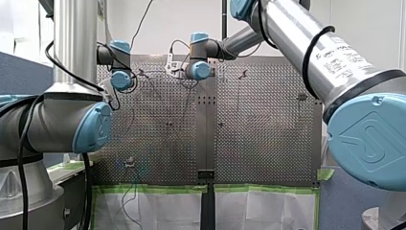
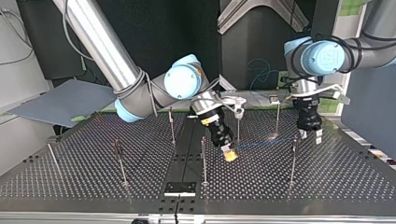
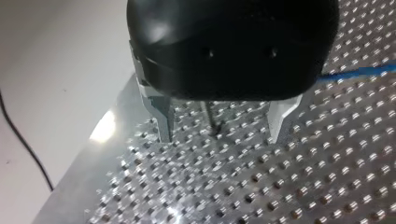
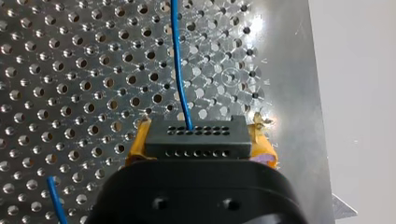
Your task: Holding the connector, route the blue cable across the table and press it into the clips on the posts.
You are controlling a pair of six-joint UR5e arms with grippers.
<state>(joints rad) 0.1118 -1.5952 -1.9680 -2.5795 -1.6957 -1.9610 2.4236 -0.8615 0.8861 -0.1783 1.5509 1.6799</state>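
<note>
- Blue cable (image 4: 179,70) ran out from the connector (image 4: 195,135), which my right gripper (image 2: 228,154) clamped between yellow pads (image 4: 262,147); a hard tug could have twisted the connector loose.
- My left gripper (image 3: 219,135), well apart from the connector, stood spread and empty, a post (image 3: 211,121) showing between its fingers (image 3: 164,126); closing there risked bending the post and missing the cable.

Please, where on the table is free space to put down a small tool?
In the top view, the table is bare between the two leftmost posts, and at the near right corner past the last post. The middle is crowded: my right gripper with the connector, the blue cable, my left gripper.
</note>
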